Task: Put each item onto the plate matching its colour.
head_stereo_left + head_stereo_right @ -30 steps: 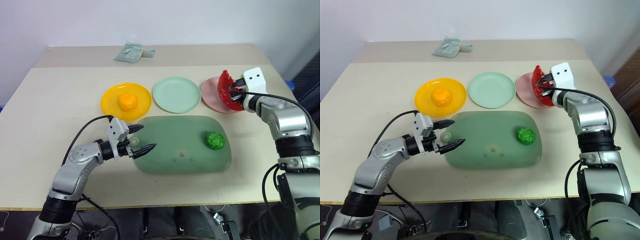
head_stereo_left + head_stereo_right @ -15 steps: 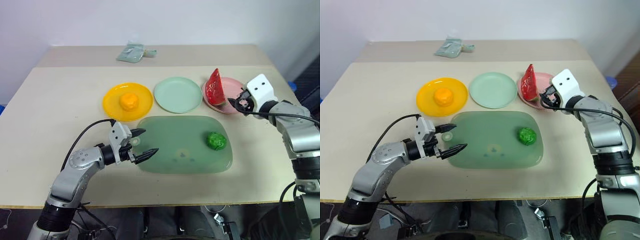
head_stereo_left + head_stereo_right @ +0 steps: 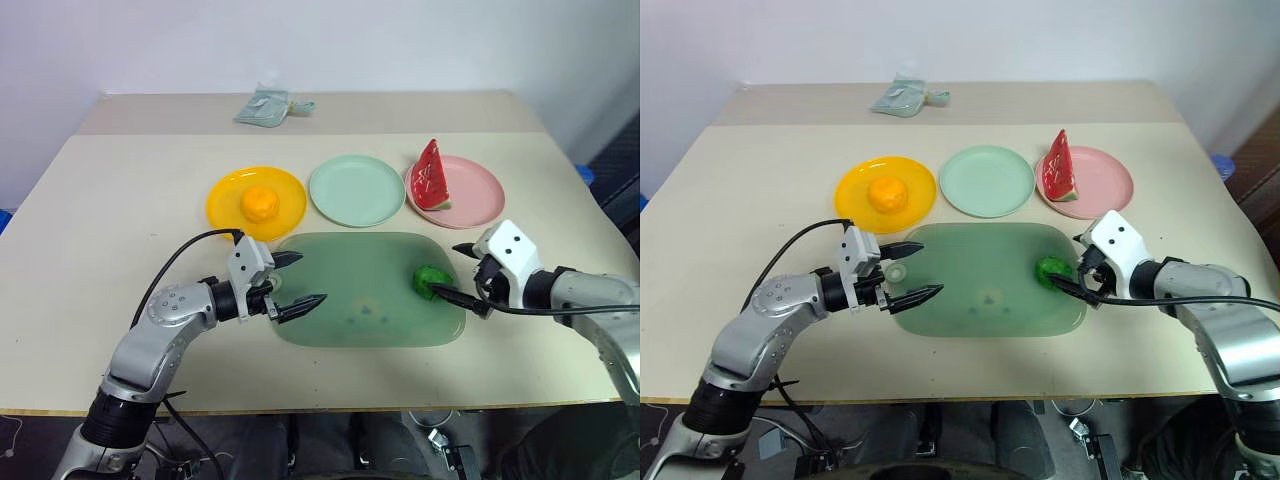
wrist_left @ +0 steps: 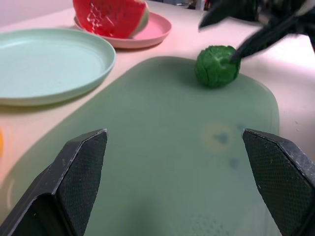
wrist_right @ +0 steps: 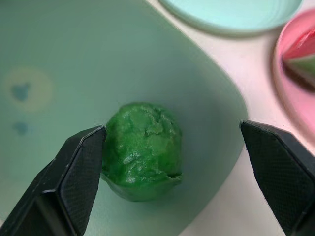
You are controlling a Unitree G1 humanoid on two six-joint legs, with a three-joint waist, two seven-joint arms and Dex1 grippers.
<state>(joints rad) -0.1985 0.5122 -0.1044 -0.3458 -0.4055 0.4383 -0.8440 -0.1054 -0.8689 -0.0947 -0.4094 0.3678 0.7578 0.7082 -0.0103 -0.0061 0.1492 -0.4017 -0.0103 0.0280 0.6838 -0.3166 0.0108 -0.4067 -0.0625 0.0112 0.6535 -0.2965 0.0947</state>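
Right end effector (image 3: 1080,272) gapes wide around the green lump (image 3: 1051,270) on the green board (image 3: 980,300); left end effector (image 3: 908,270) wide open, empty

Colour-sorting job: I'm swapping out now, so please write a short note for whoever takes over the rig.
Left pincer: open, empty, over the near-left end of the green board.
Right pincer: open, at the green lump, not gripping it.
Done: orange fruit on the orange-yellow plate; watermelon wedge standing on the pink plate.
Left: the green lump sits on the board's right end; it goes onto the mint plate, which is bare.
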